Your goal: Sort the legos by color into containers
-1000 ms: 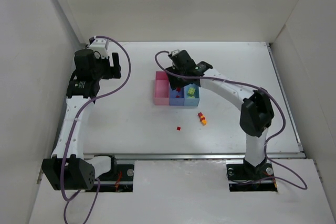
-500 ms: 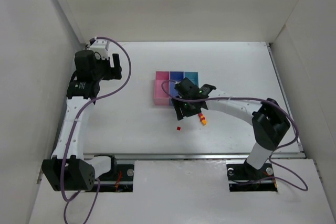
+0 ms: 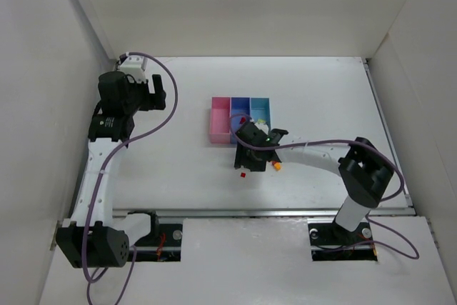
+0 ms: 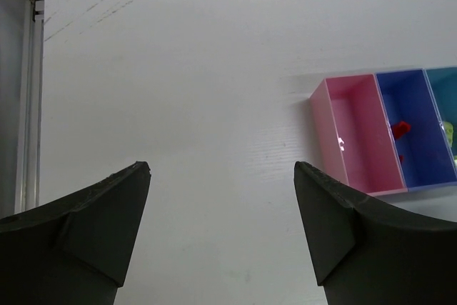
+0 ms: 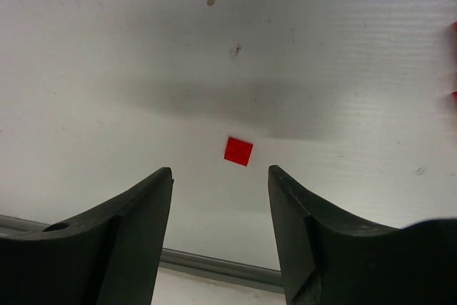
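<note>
The three joined bins stand mid-table: pink [image 3: 221,121], medium blue [image 3: 240,111], light blue [image 3: 261,108]. They also show in the left wrist view, pink [image 4: 353,133], blue [image 4: 418,155], light blue [image 4: 444,94]. A small red brick [image 4: 400,129] lies in the blue bin and a yellow-green brick [image 4: 450,132] in the light blue one. A tiny red brick [image 3: 243,174] [image 5: 238,151] lies on the table. My right gripper [image 3: 245,165] [image 5: 220,173] is open and empty, just above and short of it. An orange-yellow brick [image 3: 275,166] lies to its right. My left gripper [image 3: 157,95] [image 4: 221,171] is open and empty, far left.
White walls enclose the table on three sides. A metal rail [image 5: 214,266] runs along the near table edge, close beyond the red brick. A purple cable loops from the right arm across the table near the bins.
My right gripper has come away from over the bins toward the near edge and now hangs at the lone red brick. The left arm has hardly moved.
</note>
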Robot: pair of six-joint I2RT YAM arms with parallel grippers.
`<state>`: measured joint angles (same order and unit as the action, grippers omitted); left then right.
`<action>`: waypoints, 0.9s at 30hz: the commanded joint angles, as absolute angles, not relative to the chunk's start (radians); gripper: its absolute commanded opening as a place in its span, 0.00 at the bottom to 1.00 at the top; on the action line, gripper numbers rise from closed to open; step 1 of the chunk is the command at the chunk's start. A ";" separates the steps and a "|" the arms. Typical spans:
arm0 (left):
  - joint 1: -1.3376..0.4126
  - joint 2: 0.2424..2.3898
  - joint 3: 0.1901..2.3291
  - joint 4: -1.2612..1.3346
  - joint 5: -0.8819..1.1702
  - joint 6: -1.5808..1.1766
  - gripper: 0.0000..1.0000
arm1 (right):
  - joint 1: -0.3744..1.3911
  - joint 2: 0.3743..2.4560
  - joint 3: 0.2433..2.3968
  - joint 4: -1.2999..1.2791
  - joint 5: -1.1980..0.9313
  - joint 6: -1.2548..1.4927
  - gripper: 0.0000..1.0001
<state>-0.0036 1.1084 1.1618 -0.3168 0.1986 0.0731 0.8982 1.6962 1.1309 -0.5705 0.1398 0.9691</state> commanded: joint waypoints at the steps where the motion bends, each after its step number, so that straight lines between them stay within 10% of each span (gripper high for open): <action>1: 0.003 1.086 1.150 -0.276 0.233 0.048 0.80 | 0.920 1.715 1.148 -0.565 0.204 1.074 0.61; 27: 0.003 1.086 1.150 -0.267 0.244 0.048 0.80 | 0.939 1.836 1.134 -0.594 0.146 1.071 0.42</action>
<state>-0.0036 1.1061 1.1522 -0.3099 0.2356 0.0608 0.9245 1.8236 1.1698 -0.5644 0.1417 1.0634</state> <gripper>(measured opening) 0.796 0.424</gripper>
